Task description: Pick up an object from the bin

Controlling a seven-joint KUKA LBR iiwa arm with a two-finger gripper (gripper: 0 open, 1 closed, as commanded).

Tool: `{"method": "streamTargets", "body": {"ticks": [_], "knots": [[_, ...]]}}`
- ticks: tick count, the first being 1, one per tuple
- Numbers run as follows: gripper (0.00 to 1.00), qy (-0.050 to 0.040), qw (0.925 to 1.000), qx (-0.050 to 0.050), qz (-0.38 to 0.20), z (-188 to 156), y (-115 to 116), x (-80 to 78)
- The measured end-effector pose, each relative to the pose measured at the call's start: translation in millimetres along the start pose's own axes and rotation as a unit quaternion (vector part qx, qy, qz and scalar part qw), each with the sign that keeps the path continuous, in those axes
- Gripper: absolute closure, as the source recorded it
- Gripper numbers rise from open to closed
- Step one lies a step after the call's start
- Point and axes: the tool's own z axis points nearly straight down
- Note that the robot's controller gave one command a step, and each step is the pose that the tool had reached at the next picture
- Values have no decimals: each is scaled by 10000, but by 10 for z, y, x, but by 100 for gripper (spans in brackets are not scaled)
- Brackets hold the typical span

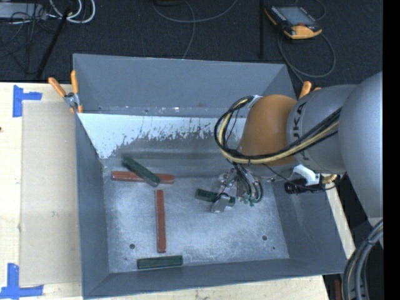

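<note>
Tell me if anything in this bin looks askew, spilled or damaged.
Only one thing: a dark green bar lies slanted across a red-brown bar at the left rear of the bin. Nothing looks spilled or broken.

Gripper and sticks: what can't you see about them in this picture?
1. The gripper, camera view: whether it touches the small green block is too small to tell.
2. The small green block: its middle is hidden by the gripper.
3. The flat red stick: its middle is hidden under the slanted green stick.
</note>
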Motion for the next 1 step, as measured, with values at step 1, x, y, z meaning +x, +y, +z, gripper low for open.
{"method": "streamTargets", "body": {"ticks": [1], "knots": [[100, -46, 10000, -16, -52, -1396, 107, 100]]}}
